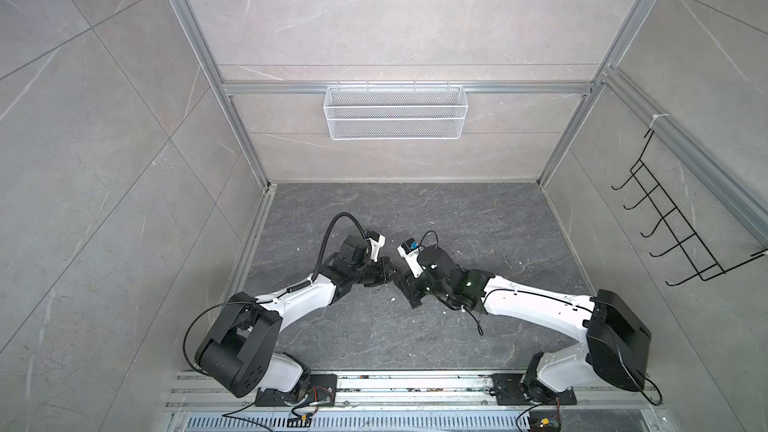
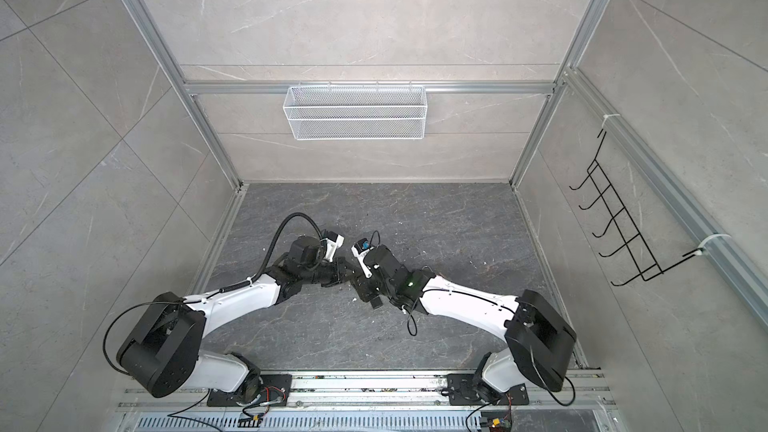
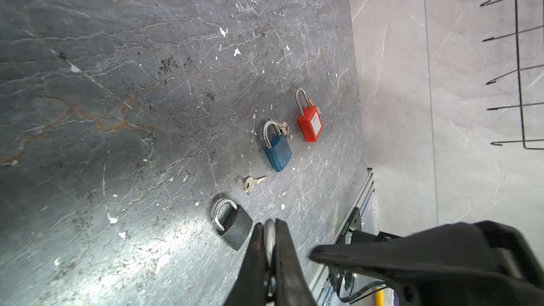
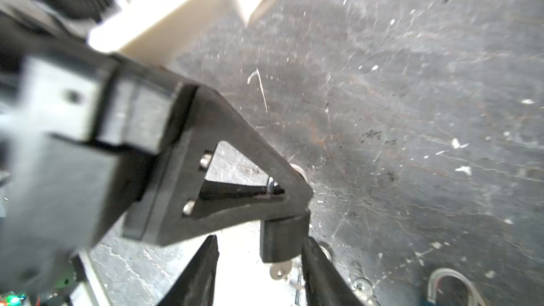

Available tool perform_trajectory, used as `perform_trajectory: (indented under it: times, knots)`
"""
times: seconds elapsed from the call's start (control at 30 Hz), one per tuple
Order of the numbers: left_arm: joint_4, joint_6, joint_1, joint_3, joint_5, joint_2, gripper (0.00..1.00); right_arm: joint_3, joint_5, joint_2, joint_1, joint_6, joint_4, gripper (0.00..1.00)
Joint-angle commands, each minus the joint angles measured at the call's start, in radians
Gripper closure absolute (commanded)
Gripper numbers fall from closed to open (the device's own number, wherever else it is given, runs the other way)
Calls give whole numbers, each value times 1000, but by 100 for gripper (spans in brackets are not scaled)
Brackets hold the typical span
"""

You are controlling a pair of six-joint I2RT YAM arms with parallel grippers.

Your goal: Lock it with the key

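In the left wrist view my left gripper (image 3: 269, 226) is shut on a silver shackle that shows between its fingertips. The right wrist view shows what hangs from that shackle: a black padlock (image 4: 282, 236) with a silver key (image 4: 279, 270) sticking out of its underside. My right gripper (image 4: 260, 239) is open, one finger on each side of the padlock and key, gripping neither. In both top views the left gripper (image 1: 384, 272) (image 2: 343, 274) and the right gripper (image 1: 405, 288) (image 2: 361, 284) meet tip to tip at mid-table; the padlock is hidden there.
On the dark stone table (image 3: 147, 113) lie a second dark padlock (image 3: 235, 228), a loose key (image 3: 253, 183), a blue padlock (image 3: 278, 151) and a red padlock (image 3: 310, 125). A white mesh basket (image 1: 395, 112) hangs on the back wall, a black hook rack (image 1: 673, 226) on the right wall.
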Motion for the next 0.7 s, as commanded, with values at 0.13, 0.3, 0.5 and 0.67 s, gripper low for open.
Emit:
perform_trajectory:
  times: [0.13, 0.3, 0.5, 0.67]
  knots:
    - [95, -93, 0, 10, -69, -143, 100, -94, -5, -215, -9, 25, 27, 49]
    - [77, -202, -2, 22, -160, -225, 100, -166, 109, -286, -8, -36, 126, 53]
    - [168, -281, -2, -11, -234, -299, 100, -126, 148, -235, -9, -80, 120, 54]
    - [137, -389, -2, 4, -252, -335, 100, -157, 136, -272, -9, -90, 172, 56]
